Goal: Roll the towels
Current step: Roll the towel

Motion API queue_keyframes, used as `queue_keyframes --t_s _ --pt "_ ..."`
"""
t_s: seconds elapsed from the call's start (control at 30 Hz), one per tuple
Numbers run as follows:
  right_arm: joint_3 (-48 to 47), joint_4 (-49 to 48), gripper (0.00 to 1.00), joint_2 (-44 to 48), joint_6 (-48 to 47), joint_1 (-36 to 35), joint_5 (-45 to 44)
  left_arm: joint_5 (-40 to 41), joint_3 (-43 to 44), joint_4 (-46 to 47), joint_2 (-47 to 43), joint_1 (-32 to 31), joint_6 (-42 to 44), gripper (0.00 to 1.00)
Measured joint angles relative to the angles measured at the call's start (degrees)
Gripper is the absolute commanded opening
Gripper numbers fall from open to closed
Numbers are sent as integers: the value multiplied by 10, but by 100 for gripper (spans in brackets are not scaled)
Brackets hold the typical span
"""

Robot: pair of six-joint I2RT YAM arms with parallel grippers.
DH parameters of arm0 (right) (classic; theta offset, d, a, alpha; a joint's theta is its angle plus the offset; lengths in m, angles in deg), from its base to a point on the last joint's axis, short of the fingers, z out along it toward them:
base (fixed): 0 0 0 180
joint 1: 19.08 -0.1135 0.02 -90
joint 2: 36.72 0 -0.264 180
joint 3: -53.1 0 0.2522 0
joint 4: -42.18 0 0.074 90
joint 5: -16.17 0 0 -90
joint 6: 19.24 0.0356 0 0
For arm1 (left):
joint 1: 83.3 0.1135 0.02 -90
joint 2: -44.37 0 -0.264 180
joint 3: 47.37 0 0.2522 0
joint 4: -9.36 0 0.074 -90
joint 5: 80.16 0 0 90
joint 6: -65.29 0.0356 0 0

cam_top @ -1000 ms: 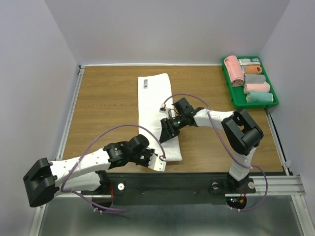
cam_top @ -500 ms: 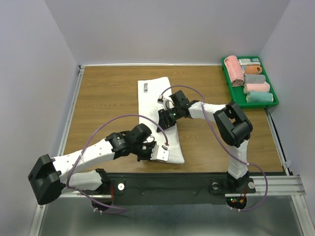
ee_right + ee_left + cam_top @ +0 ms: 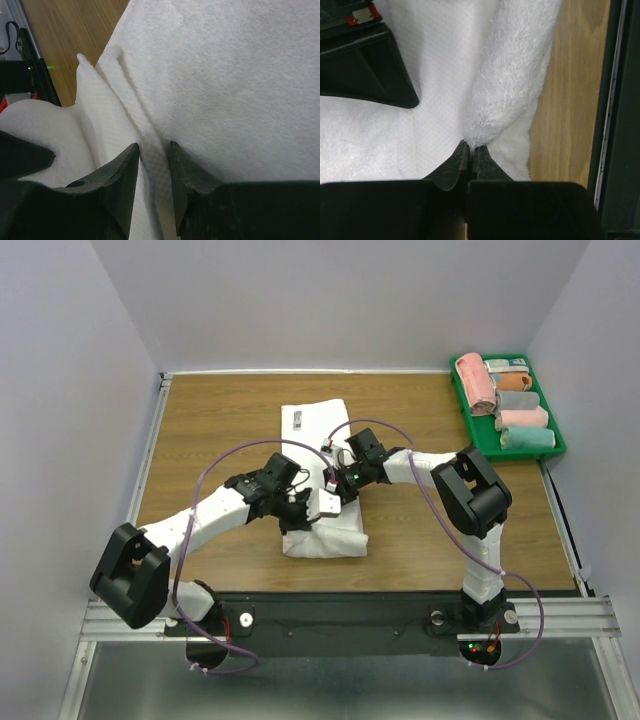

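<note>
White towel [image 3: 316, 422] is lying on the tabletop [image 3: 220, 420] beneath both claws: your left claw [image 3: 470, 151], clamped on its hem, is folding the near end over while your right claw [image 3: 153, 148] is narrowing around a crease, grip unclear, starting the roll.

Main towel: I see a large white rectangular terry towel [image 3: 312, 425] lying lengthwise near the middle of the wooden surface [image 3: 210, 440].
Label: a small grey label [image 3: 297, 418] sits face up near its far end.
Far part: flat on the surface.
Near part: doubled back over itself, leaving a thick fold at the near end.
Left wrist view: a fluffy bunched edge of it [image 3: 507, 85] stands over a flatter, finer-textured layer.
Right wrist view: several of its edges [image 3: 125, 95] lie stacked and slightly offset.
Other towels: a rolled pink towel [image 3: 474, 382], a rolled orange towel [image 3: 513, 381] and a rolled pale green towel [image 3: 527, 438] lie packed together in the green tray [image 3: 520, 453] at the far right corner.
</note>
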State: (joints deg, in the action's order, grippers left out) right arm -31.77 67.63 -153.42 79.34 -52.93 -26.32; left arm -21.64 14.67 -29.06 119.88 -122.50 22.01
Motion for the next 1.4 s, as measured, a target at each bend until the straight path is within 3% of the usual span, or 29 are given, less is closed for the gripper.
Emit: queue_keyframes --t_s 0.37,0.57,0.7,1.1,1.23,1.4 --pt "3 -4 38 0 -9 0 8 -10 18 51 77 65 5 0" --pt "3 -2 49 2 -11 1 5 -13 20 73 116 74 17 0" --pt "-16 23 66 5 -12 7 -6 -17 20 88 130 78 19 0" --pt "-47 127 72 62 -67 50 -69 -27 25 103 148 86 27 0" --pt "-47 160 73 69 -97 49 -50 -28 30 103 155 86 28 0" --pt "-46 187 82 71 -122 49 -3 -31 35 103 160 89 30 0"
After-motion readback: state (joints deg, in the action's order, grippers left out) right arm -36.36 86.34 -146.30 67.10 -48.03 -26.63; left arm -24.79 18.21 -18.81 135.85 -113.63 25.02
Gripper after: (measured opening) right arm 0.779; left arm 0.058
